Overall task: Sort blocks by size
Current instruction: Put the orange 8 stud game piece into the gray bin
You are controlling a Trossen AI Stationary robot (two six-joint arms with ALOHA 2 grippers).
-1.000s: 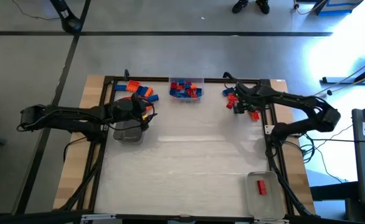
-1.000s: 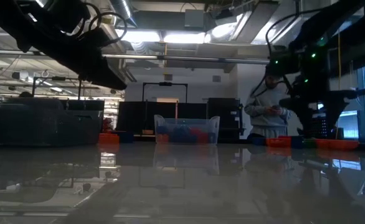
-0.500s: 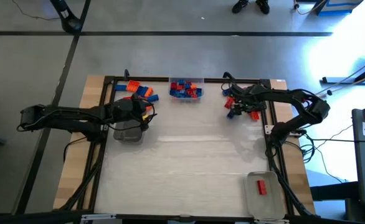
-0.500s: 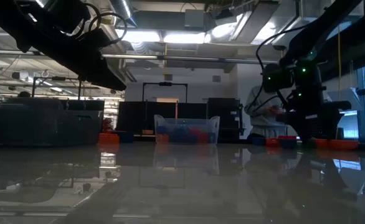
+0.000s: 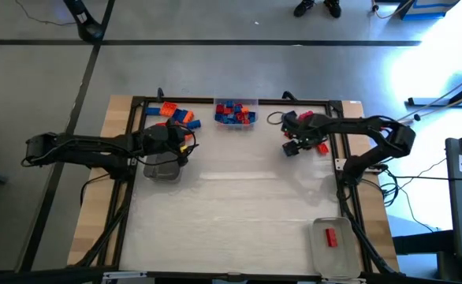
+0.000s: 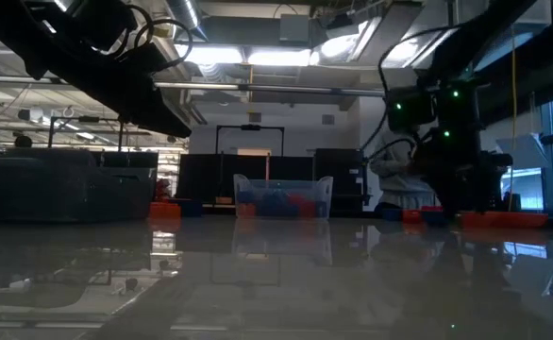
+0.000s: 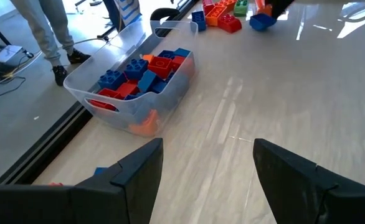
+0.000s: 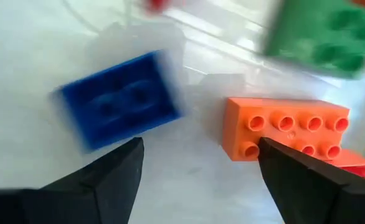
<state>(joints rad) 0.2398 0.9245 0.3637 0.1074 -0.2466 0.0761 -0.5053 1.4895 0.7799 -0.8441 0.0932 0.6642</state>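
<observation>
At the far right, loose blocks (image 5: 319, 144) lie on the table. In the right wrist view a blue block (image 8: 117, 99), an orange one (image 8: 288, 127) and a green one (image 8: 316, 34) rest flat, the blue one hollow side up, the others studs up. My right gripper (image 5: 292, 147) hangs open over them, pointing down. Its fingers (image 8: 101, 180) stand one by the blue block and one at the orange block's edge. My left gripper (image 5: 185, 146) waits open at the far left, above a clear tray (image 5: 162, 168). A second pile of blocks (image 5: 176, 114) lies behind it.
A clear tray (image 5: 236, 112) of blue and red blocks stands at the far middle, also seen past my left gripper's fingers (image 7: 139, 81). Another clear tray (image 5: 331, 241) with one red block sits at the near right. The table's middle (image 5: 239, 205) is bare.
My right gripper has come down over the far-right pile, shifting a little toward the table's left and near edges and rolling about its own axis. It has stayed open. My left arm has kept still.
</observation>
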